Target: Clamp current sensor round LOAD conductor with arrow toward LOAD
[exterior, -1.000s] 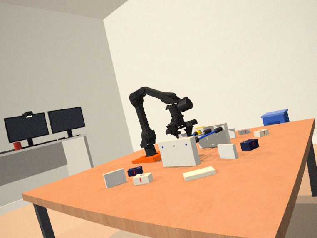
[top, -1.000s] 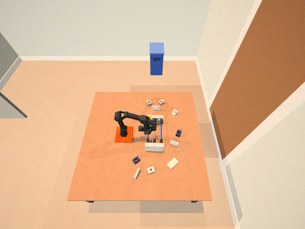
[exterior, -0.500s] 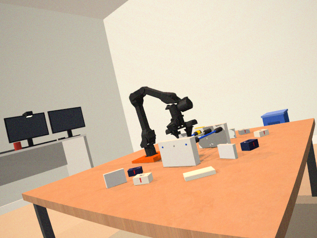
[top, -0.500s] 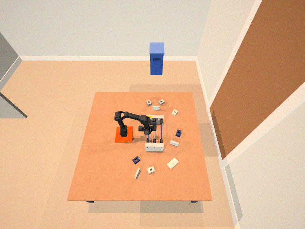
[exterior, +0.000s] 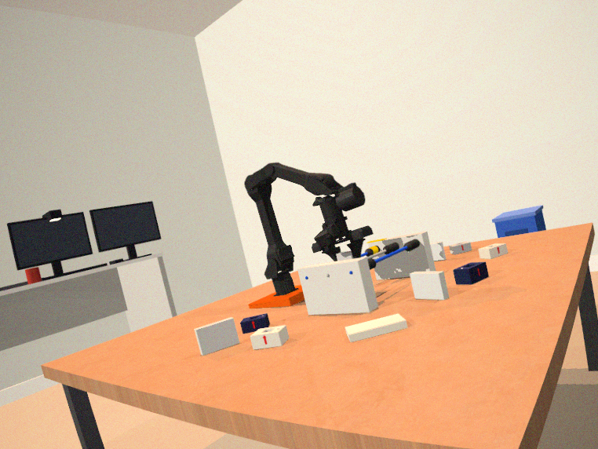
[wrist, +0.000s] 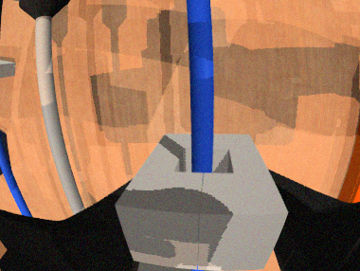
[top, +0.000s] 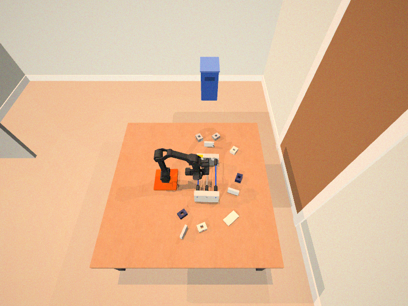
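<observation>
Wrist view: the current sensor (wrist: pixel 256 194) lies between the fingers of the hand (top: pixel 201 176) (exterior: pixel 344 258) (wrist: pixel 203 174), which is closed upon its two sides. The blue conductor (top: pixel 197 183) (wrist: pixel 201 85) passes through the sensor's window, its long axis running between the fingers, roughly parallel to their faces; the seam appears shut. Release would presumably require the fingers to part sideways, across the conductor. Latching and arrow direction cannot be determined.
</observation>
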